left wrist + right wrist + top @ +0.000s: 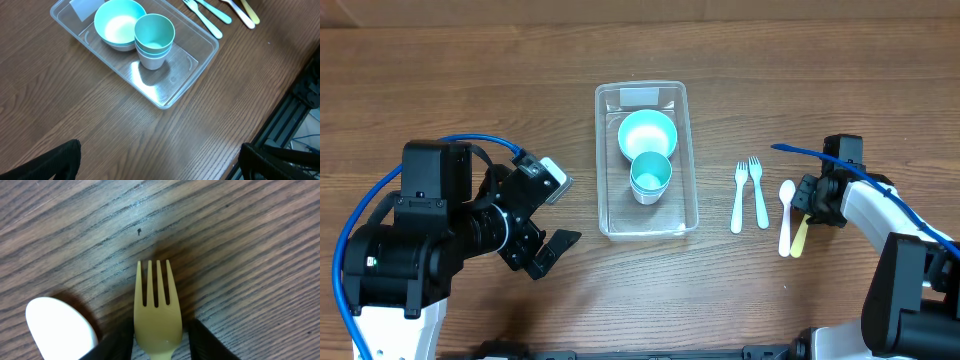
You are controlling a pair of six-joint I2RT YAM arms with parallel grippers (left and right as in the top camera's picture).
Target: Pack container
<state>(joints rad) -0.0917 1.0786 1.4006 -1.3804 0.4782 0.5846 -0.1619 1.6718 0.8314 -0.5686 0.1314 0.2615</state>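
Table (470, 90) contents, from the robot's side: container (650, 222) at centre, long axis running near to far; bowl (647, 134) inside it toward the far end, cup (650, 176) inside just before the bowl. Right of the container, apart from it: first fork (740, 195) and second fork (758, 192) side by side, then spoon (786, 212), then third fork (801, 236) just beside the spoon, lying between the fingers of the right gripper (159, 347). Left gripper (558, 210) – left of the container

My left fingers (50, 160) are spread wide apart. My right fingers (210, 342) are closing on a yellow fork (152, 315) between them.
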